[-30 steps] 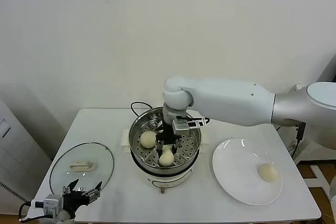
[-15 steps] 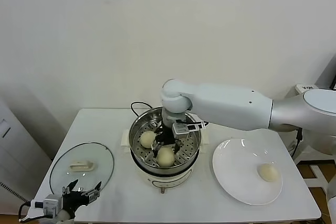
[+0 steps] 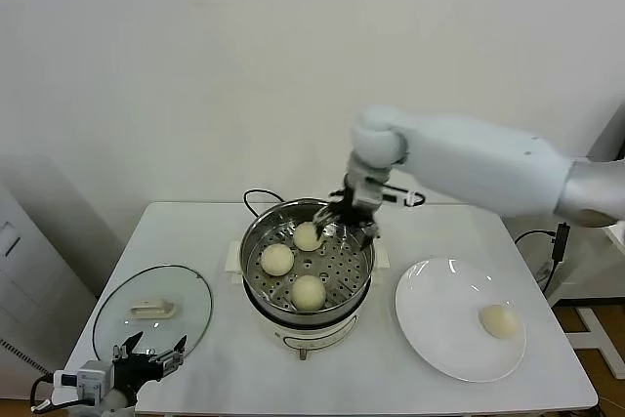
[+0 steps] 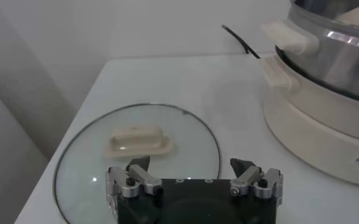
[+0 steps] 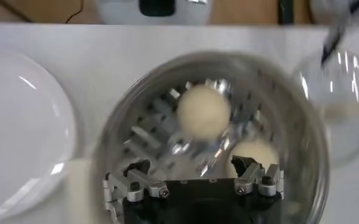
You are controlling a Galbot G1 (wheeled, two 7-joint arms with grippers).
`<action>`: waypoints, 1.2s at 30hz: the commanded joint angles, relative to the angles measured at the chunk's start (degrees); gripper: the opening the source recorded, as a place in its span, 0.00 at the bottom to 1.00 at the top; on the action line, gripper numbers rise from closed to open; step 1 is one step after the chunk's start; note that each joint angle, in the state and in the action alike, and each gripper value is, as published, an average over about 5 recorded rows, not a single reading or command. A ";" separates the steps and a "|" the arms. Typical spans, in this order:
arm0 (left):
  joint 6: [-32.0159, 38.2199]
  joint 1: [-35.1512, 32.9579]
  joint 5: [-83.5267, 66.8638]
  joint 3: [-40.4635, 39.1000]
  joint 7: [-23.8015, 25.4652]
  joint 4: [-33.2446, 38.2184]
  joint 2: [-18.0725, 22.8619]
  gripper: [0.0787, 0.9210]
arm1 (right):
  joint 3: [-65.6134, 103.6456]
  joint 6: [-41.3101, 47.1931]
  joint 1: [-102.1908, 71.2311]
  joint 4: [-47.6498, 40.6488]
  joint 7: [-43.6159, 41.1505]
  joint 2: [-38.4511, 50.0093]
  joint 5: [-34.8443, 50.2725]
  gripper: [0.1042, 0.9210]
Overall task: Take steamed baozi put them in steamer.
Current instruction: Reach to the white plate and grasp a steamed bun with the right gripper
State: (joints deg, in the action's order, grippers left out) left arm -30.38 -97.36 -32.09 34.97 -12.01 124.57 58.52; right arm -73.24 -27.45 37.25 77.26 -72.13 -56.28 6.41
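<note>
Three baozi [image 3: 308, 292] lie below right pincer [image 3: 350, 229].

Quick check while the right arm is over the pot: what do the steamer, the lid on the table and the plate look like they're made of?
Steamer: polished stainless steel by its mirror sheen, with a perforated metal tray, on a white, probably plastic base.
Lid: clear glass, the table showing through, with a cream, likely plastic handle.
Plate: glossy white, with highlights; ceramic or melamine, can't tell.
</note>
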 commanded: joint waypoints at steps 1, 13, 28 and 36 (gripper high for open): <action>-0.04 -0.11 -0.02 0.08 0.01 0.17 0.00 0.88 | -5.92 13.25 5.72 -6.56 -4.65 14.03 9.34 0.88; -0.10 -0.13 -0.09 0.10 0.04 0.39 0.15 0.88 | -11.10 14.63 0.00 -6.73 -2.90 27.48 6.94 0.88; -0.13 -0.16 -0.07 -0.17 0.05 0.54 0.34 0.88 | -4.20 15.88 -13.58 -6.57 6.13 30.78 1.22 0.88; -0.18 -0.11 -0.05 -0.26 0.03 0.58 0.37 0.88 | -2.09 17.56 -18.78 -7.51 8.14 29.97 0.65 0.88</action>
State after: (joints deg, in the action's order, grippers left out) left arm -30.54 -97.45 -32.17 34.77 -11.97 125.14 58.89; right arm -77.92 -11.49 25.97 70.30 -67.21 -28.10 8.43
